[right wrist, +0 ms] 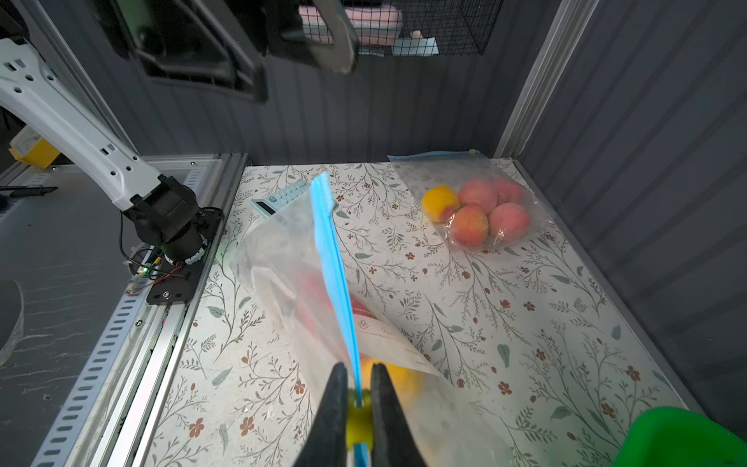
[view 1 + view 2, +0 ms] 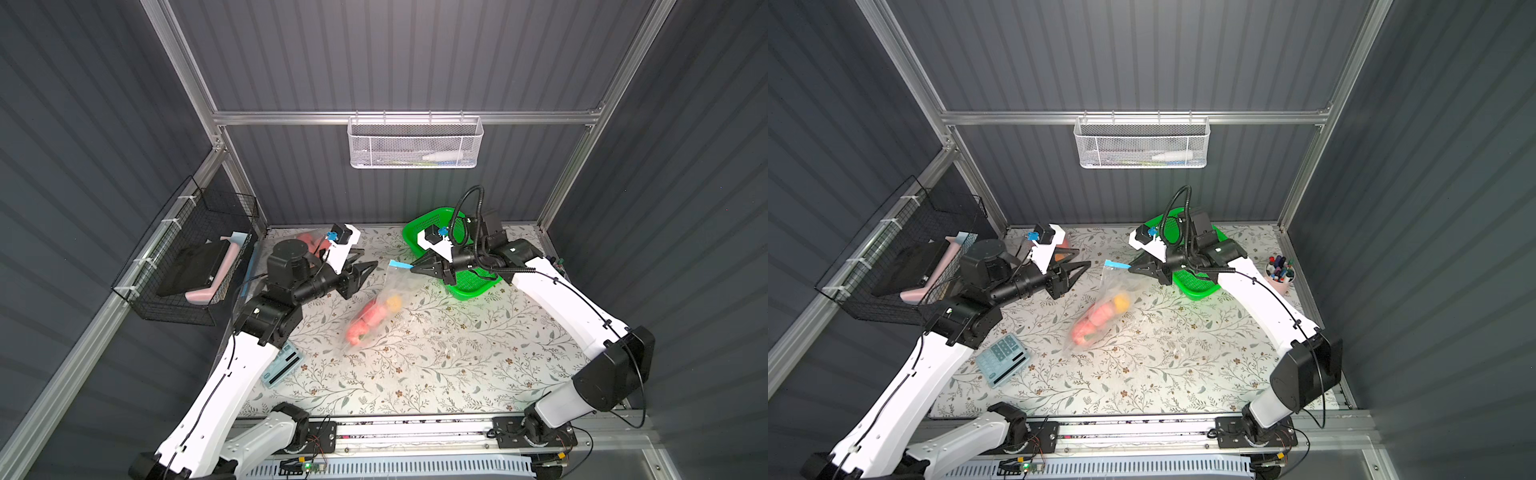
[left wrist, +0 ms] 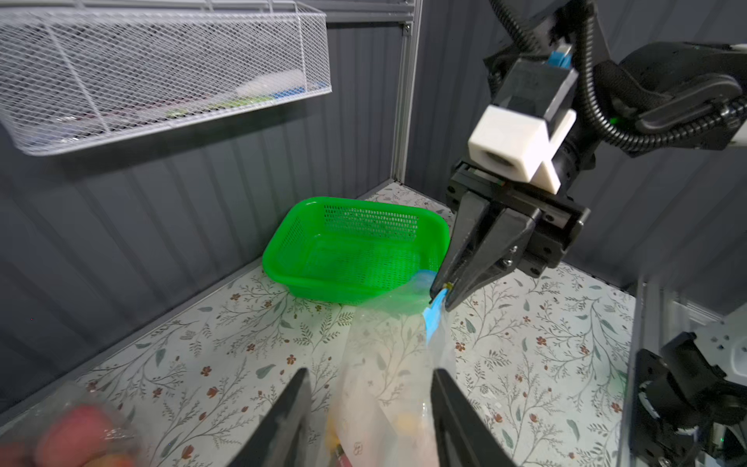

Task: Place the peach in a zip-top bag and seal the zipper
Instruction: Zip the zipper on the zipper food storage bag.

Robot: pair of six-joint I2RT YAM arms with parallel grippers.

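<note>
**Now the zipper line points from the right jaws to the left ones**

I see the right gripper point(image 1: 357, 372) clamped tight on the yellow slider point(image 1: 359, 420), at one end of the blue zipper strip point(image 1: 331, 250). The zip-top bag point(image 2: 386, 291) hangs from this grip and its lower part lies on the table point(image 2: 457, 365). The peach point(image 2: 365, 320) is already inside, low in the bag, together with other fruit.

The left gripper point(image 2: 368, 257) has its jaws apart and holds nothing. It hovers just beside the free corner of the strip, without touching it.

What matters for me is the direction. The long axis of the strip goes from the right jaws almost straight toward the left gripper, so the left arm is the nearer one to the free end. I judge that the left jaws must take this corner, so that the strip is stretched between both arms. Whether the zipper is closed along its whole length, I cannot tell.
</note>
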